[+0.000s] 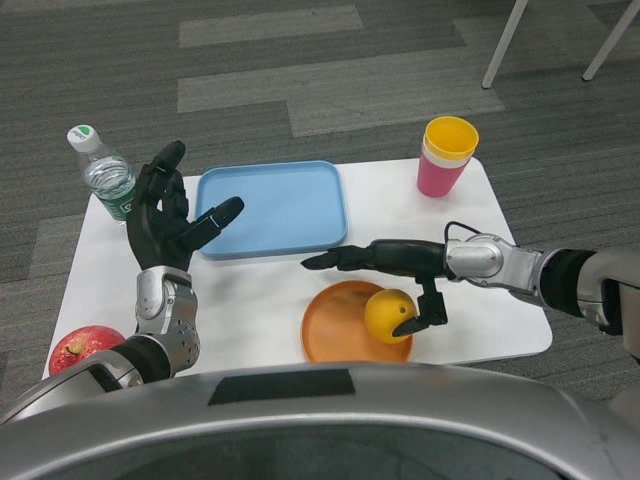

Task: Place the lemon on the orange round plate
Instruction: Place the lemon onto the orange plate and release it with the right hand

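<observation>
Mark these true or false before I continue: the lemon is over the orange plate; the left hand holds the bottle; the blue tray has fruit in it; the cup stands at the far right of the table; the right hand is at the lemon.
1. The lemon is over the orange plate: true.
2. The left hand holds the bottle: false; it is raised and open, holding nothing, beside the bottle.
3. The blue tray has fruit in it: false; nothing lies in it.
4. The cup stands at the far right of the table: true.
5. The right hand is at the lemon: true; its thumb touches the lemon.
</observation>
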Action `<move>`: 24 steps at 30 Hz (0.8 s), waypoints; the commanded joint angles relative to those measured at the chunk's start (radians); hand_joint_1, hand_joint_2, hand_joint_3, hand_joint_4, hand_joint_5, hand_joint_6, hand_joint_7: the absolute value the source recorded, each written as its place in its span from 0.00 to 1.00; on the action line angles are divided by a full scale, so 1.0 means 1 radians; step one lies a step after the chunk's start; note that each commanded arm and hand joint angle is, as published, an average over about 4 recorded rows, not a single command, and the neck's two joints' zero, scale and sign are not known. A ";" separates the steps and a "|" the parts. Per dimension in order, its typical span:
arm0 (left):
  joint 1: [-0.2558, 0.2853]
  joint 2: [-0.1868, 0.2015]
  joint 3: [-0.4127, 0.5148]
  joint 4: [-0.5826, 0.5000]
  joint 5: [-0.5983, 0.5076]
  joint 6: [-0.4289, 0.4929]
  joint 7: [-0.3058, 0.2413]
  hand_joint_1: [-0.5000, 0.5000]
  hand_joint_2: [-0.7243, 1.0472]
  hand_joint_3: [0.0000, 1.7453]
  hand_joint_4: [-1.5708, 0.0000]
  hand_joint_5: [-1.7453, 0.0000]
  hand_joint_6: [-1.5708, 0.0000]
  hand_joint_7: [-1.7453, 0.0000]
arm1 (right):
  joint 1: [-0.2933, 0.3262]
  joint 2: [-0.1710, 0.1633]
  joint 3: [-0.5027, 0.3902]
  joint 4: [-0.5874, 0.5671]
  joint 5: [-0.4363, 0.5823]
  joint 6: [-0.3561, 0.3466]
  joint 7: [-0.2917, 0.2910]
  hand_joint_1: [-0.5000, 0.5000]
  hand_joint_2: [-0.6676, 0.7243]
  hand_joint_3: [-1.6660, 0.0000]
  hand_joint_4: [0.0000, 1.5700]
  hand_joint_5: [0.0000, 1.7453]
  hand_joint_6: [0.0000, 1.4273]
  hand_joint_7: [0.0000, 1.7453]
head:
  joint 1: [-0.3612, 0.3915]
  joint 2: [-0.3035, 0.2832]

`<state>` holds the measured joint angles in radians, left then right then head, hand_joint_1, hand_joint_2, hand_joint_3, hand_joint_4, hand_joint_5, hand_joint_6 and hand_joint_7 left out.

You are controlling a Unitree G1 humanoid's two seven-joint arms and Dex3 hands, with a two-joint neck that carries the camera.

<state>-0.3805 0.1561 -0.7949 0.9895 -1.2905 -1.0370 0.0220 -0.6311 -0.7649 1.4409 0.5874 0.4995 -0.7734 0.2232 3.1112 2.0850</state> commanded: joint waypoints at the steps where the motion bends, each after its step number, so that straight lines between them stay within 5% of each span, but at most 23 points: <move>1: 0.008 -0.003 0.008 0.011 -0.003 0.005 -0.005 1.00 0.65 0.05 1.00 0.88 0.63 0.66 | -0.019 -0.011 -0.009 -0.007 -0.001 -0.006 0.002 0.04 0.69 0.10 0.00 0.00 0.00 0.00 | -0.001 -0.001; 11: 0.008 -0.003 0.009 0.011 -0.003 0.005 -0.005 1.00 0.65 0.05 1.00 0.88 0.63 0.66 | -0.005 -0.004 -0.056 -0.018 0.001 -0.015 0.002 0.04 0.67 0.05 0.00 0.00 0.00 0.00 | -0.001 0.003; 24: 0.008 -0.005 0.007 0.011 -0.003 0.005 -0.005 1.00 0.65 0.05 1.00 0.88 0.63 0.64 | 0.044 0.004 -0.190 -0.027 0.002 -0.032 -0.006 0.04 0.52 0.14 0.00 0.00 0.00 0.00 | -0.007 0.004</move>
<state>-0.3798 0.1544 -0.7944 0.9911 -1.2905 -1.0365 0.0218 -0.5979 -0.7581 1.2678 0.5623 0.4992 -0.7918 0.2232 3.1050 2.0883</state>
